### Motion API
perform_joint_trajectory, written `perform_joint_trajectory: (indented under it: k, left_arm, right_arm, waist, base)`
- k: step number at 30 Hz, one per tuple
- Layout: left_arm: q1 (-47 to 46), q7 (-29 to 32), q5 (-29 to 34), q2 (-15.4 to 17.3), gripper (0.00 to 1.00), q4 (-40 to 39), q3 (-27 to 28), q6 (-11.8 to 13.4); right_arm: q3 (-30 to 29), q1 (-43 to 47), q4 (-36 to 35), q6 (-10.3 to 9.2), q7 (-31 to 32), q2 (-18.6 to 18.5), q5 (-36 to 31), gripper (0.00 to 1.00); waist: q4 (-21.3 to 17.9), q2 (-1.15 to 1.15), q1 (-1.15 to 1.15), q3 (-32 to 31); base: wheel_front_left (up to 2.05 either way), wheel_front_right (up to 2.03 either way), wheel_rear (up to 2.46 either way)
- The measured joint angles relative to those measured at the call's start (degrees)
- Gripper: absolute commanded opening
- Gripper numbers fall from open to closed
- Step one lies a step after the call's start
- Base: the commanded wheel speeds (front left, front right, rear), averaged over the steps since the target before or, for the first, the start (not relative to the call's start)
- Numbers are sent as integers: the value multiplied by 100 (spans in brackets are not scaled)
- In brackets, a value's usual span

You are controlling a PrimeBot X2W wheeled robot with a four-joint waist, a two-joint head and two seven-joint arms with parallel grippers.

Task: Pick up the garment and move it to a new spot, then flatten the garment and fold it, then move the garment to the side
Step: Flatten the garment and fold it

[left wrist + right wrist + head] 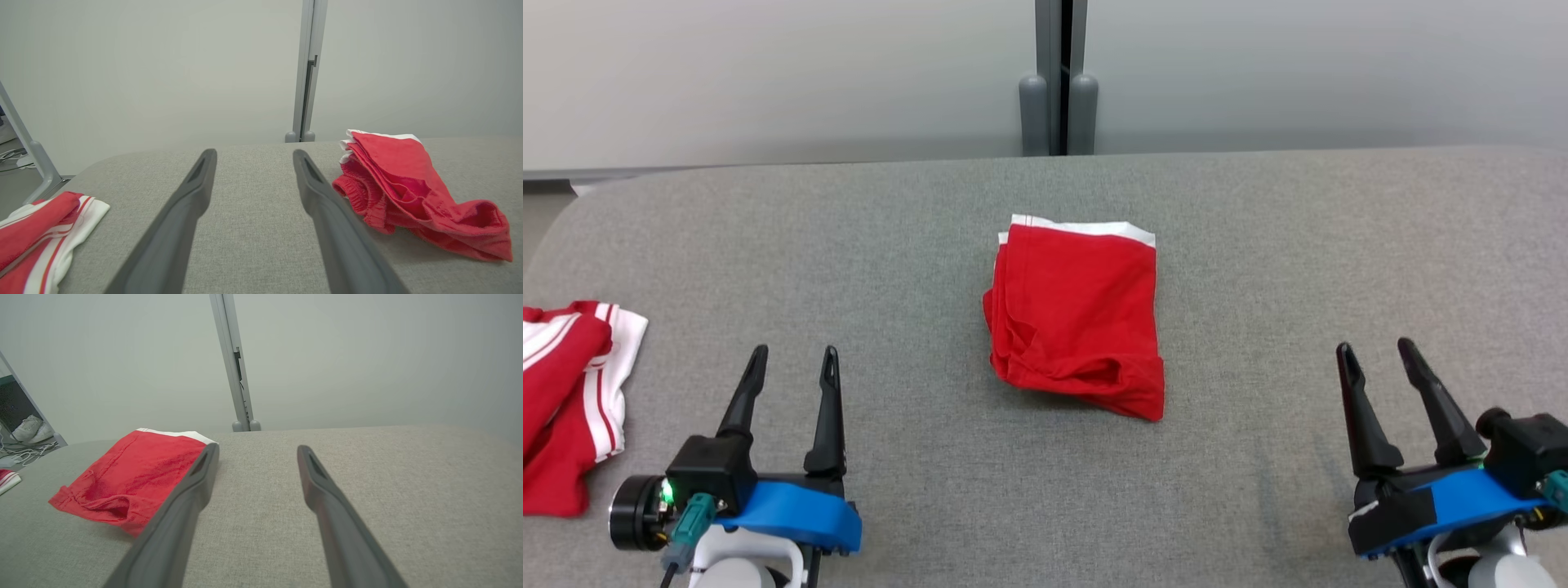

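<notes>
Left gripper (795,351) and right gripper (1374,345) sit low over the grey surface (1258,269), fingers spread apart. The folded red garment (1078,314) lies between them, touching neither.

Tapered dark jaws, blue wrist collars (796,510), teal plug (690,520)

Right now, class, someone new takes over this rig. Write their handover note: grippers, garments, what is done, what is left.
Left gripper: open, empty, at the grey table's front left.
Right gripper: open, empty, front right.
Red garment: folded, mid-table, touched by neither gripper.
Red-and-white garment: at the table's left edge.
Done, by the look of it: flattening and folding.
Left: move the red garment to the side.
</notes>
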Motion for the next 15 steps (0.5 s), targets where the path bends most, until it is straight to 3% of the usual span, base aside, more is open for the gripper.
perform_joint_trajectory:
  k: [15]
  left_arm:
    - [531, 165, -86, 64, 100, -207, -129, 122]
  right_arm:
    - [-154, 643, -621, 0, 509, 147, -178, 100]
  waist:
    - [-18, 0, 1, -486]
  base:
    - [0, 0, 0]
